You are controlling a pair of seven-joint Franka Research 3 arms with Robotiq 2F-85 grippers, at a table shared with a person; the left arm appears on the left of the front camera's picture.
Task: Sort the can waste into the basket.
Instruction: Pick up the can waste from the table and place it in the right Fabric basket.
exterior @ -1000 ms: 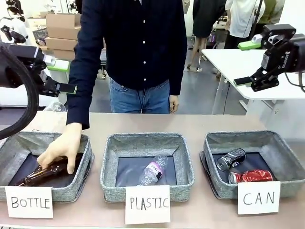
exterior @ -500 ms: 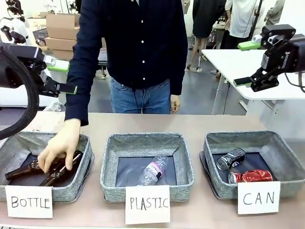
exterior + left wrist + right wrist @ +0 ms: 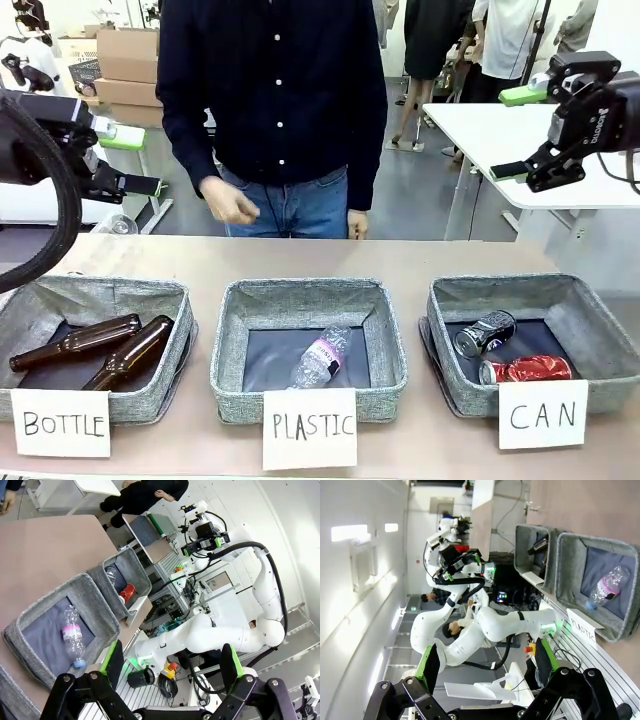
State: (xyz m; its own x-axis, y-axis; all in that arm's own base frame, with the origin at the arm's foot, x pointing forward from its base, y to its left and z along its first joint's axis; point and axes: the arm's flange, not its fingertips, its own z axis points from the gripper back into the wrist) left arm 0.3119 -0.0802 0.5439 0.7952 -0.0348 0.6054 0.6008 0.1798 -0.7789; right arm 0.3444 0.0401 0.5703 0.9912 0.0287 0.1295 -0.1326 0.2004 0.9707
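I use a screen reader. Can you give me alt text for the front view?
Three grey bins sit on a table: the CAN basket holds a red can and a silver and black can. Both pincers, left and right, hang open above.

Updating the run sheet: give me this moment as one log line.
red can and silver-black can: in CAN basket | left hand: open, raised | right hand: open, raised

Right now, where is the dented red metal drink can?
In the front view, the dented red metal drink can lies on its side in the grey fabric basket marked "CAN", on the robot's right, just in front of the silver and black can.
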